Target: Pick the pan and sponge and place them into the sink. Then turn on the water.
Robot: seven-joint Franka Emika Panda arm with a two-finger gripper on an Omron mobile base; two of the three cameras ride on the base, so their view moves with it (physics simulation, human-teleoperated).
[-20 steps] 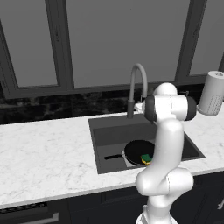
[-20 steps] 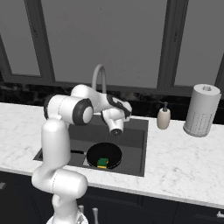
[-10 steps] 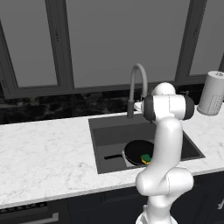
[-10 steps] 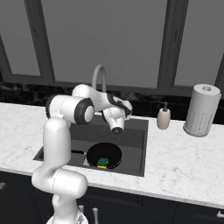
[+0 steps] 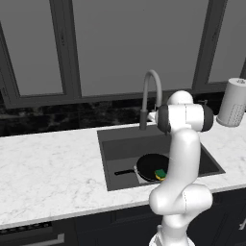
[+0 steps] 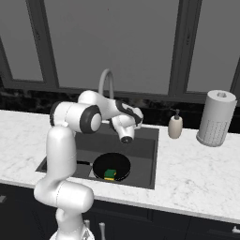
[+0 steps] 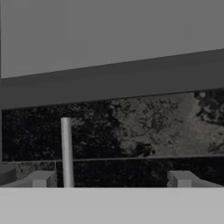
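The black pan (image 6: pixel 111 167) lies on the floor of the dark sink (image 6: pixel 145 154), with the yellow-and-green sponge (image 6: pixel 110 174) resting inside it. From the left base view the pan (image 5: pixel 150 165) and sponge (image 5: pixel 160 173) sit in the sink (image 5: pixel 120 144), partly behind my arm. My gripper (image 6: pixel 136 116) hovers above the basin beside the grey arched faucet (image 6: pixel 107 84), open and holding nothing. In the hand view its fingertips (image 7: pixel 41 178) stand wide apart, the gripper (image 7: pixel 111 178) faces the back wall, and the faucet handle (image 7: pixel 65 151) rises at left. No water shows at the spout.
A white soap pump bottle (image 6: pixel 175 127) and a paper towel roll (image 6: pixel 215 118) stand on the marble counter (image 6: pixel 197 173) right of the sink. Dark window frames and a black backsplash run behind. The counter (image 5: pixel 48 168) stretches left of the basin.
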